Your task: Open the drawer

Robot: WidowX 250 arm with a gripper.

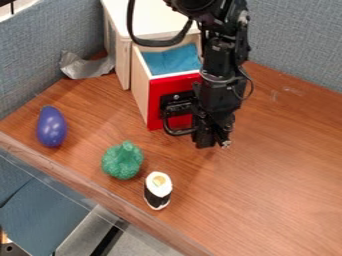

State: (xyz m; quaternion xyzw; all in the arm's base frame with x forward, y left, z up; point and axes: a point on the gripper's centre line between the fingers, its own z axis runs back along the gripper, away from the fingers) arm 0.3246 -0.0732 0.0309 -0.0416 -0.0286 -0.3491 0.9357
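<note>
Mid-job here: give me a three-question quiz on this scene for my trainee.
1. True or false: the drawer stands open.
2. Fill in: the toy nearest the sushi is the ____.
3. Multiple choice: which is farthest left in the view? A) sushi B) drawer C) eggplant

Key: 1. true; 2. broccoli; 3. C

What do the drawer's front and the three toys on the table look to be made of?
Drawer front: probably painted wood, flat opaque red.
Eggplant: likely hard plastic, glossy, with a highlight.
Broccoli: probably moulded plastic or rubber, bumpy surface.
Sushi roll: material unclear, smooth-looking.
</note>
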